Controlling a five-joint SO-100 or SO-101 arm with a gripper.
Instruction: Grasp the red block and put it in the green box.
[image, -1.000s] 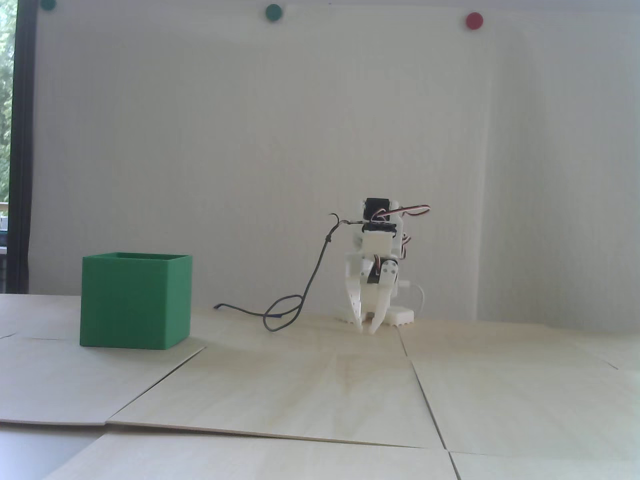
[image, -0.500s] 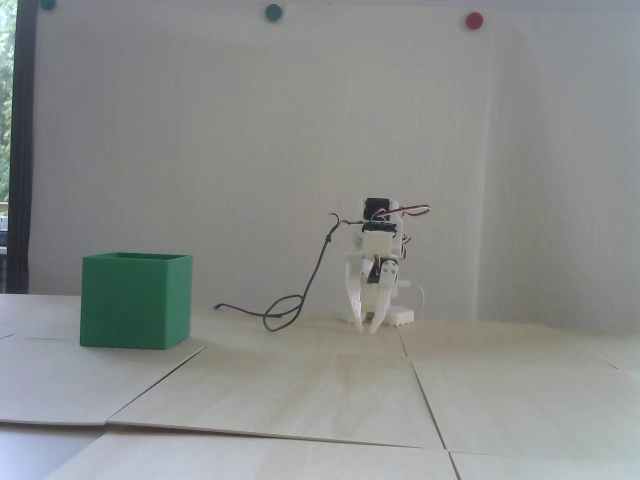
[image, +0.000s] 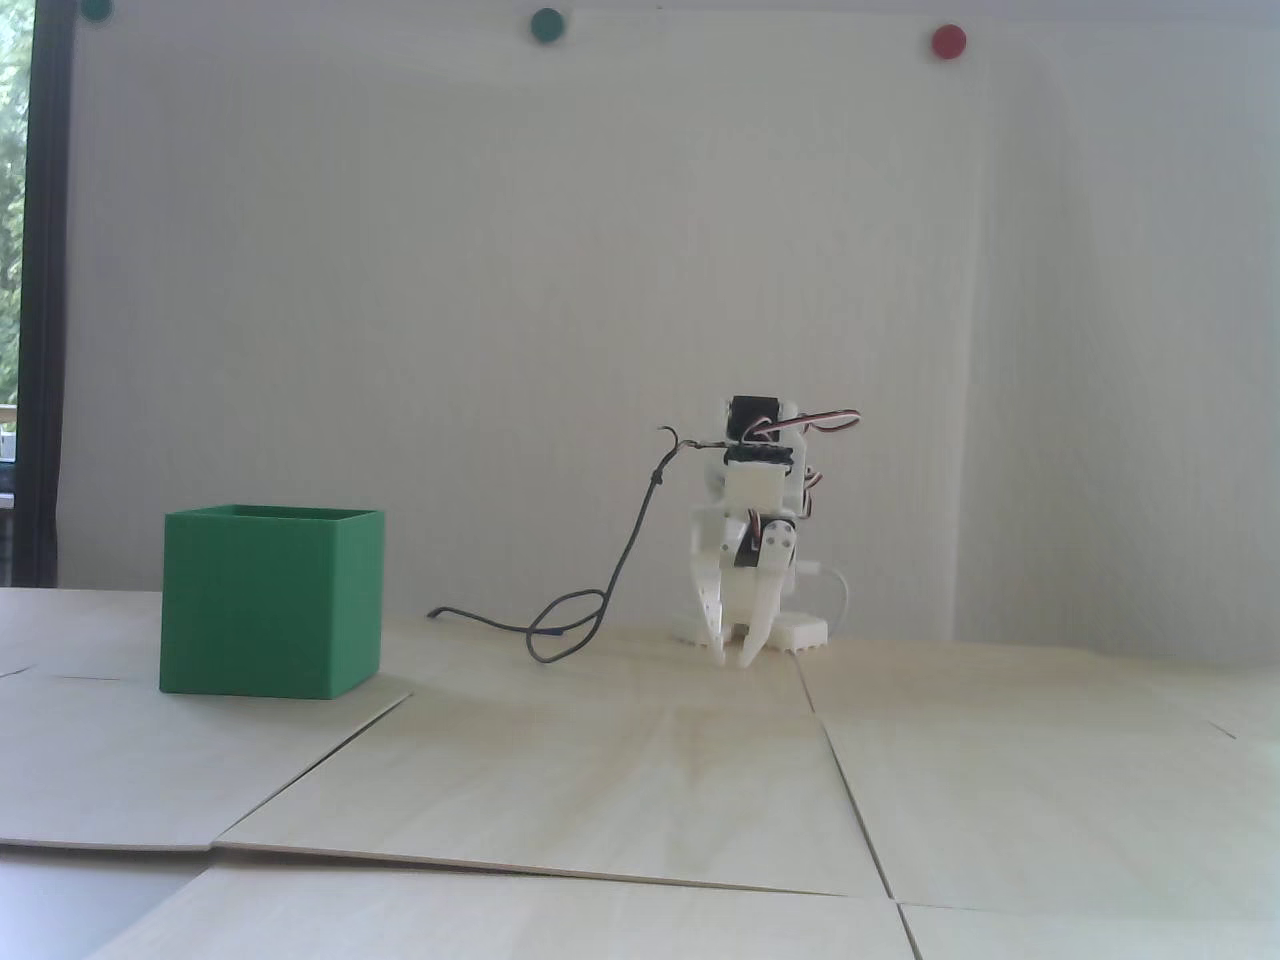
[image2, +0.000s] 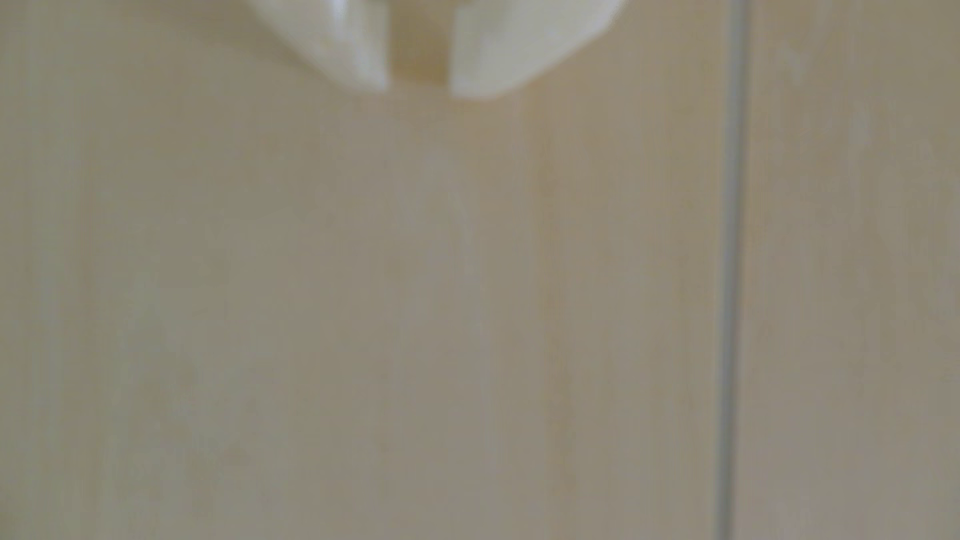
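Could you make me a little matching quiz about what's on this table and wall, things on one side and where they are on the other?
Things, as the fixed view shows them:
1. green box
2. gripper
3. black cable
4. red dot

Places:
A. high on the wall, right
B. looped on the table between box and arm
C. table, left side
D. tips down near the tabletop, nothing between them

Pairs: 1-C, 2-D, 3-B, 4-A

The green box looks like matte plastic with faintly ribbed sides. The desk is pale, smooth wood in panels with fine grain, dull rather than glossy. The tool is white plastic with a slight sheen, blurred in the wrist view.
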